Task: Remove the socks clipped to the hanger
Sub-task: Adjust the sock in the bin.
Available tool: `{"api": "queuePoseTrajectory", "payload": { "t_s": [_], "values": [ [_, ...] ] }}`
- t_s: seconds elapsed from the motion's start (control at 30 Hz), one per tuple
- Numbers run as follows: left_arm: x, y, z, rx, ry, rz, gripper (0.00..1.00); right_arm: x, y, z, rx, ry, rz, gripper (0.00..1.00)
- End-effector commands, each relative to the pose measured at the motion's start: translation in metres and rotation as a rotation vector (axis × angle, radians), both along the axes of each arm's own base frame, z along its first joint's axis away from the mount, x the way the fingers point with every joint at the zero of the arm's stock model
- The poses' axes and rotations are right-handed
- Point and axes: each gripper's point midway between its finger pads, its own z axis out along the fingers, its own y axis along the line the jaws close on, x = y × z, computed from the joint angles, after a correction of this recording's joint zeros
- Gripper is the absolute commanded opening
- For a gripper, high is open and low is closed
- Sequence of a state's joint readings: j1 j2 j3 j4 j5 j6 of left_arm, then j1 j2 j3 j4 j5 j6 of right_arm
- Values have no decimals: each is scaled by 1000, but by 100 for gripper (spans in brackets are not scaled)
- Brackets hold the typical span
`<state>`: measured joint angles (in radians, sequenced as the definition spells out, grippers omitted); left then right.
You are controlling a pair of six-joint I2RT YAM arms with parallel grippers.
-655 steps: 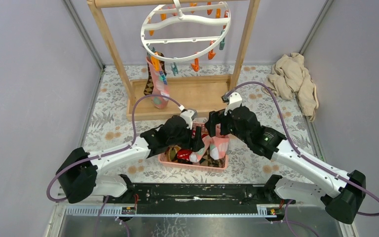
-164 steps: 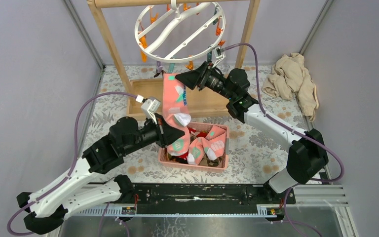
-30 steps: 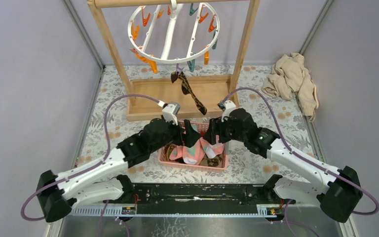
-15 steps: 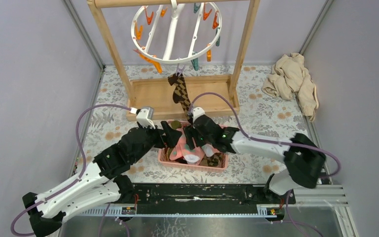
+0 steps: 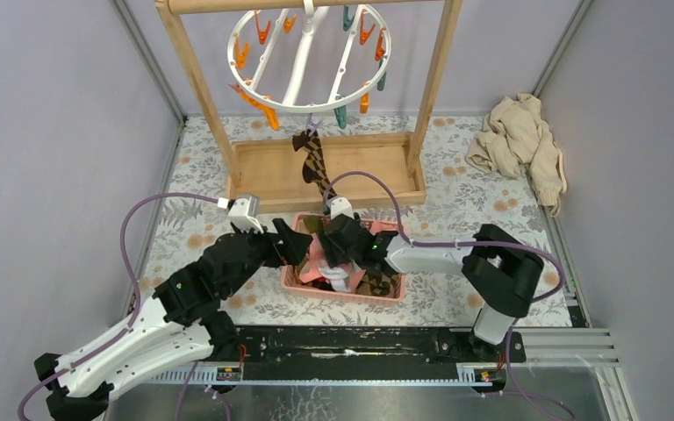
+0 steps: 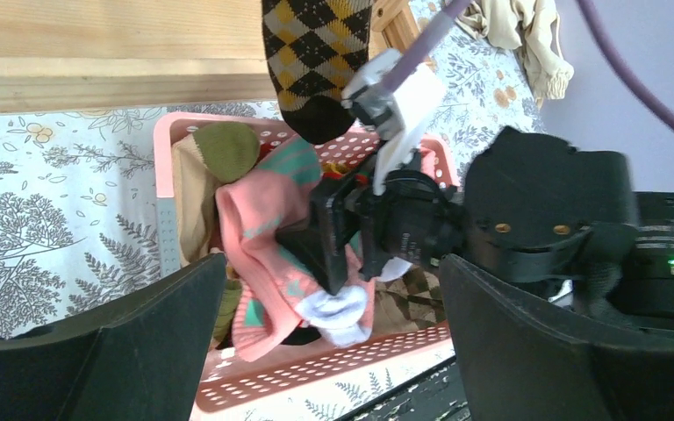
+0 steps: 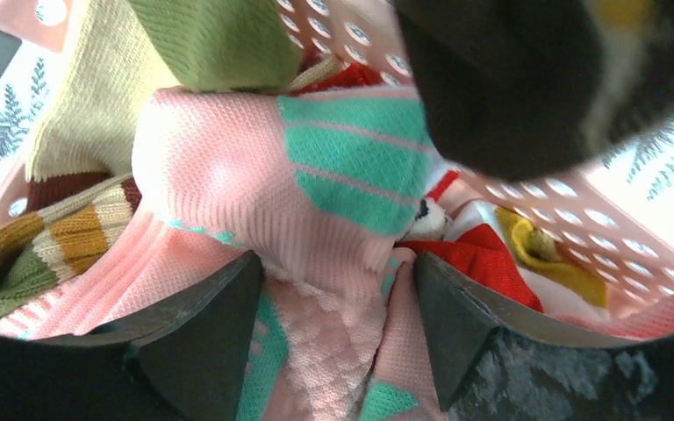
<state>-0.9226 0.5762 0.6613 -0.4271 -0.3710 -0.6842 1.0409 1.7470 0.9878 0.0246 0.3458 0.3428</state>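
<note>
Left claw: left claw (image 5: 293,242) is spread wide and holds nothing, high above the left rim of the pink basket (image 5: 344,296).
Hanger: hanger (image 5: 299,70) hangs from the wooden rack (image 5: 195,66); only one sock shows on it.
Sock to take: brown argyle sock (image 5: 313,163) dangles from a purple clip (image 5: 313,129), its toe just above the basket.
Right claw: right claw (image 5: 330,247) is down in the basket, fingers apart on either side of a pink and teal sock (image 7: 228,175). I cannot tell whether it presses the sock.
Step in hand: judged to be dropping the pink sock onto the pile.
Doing it well: part the fingers fully and lift straight up, so the knit does not snag and ride out again.
Next reach: grip the argyle sock high, close under the clip, and pull down steadily; a sideways tug would likely swing the ring.
</note>
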Motion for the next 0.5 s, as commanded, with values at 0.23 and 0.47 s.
{"api": "queuePoseTrajectory", "payload": {
  "t_s": [0.23,0.47],
  "values": [
    [11,1,-1,75,-9,29,99,-16,-35,95,39,-78,39,78],
    [20,-7,-8,109,-6,36,98,-32,-54,84,43,-37,30,79]
  ]
}}
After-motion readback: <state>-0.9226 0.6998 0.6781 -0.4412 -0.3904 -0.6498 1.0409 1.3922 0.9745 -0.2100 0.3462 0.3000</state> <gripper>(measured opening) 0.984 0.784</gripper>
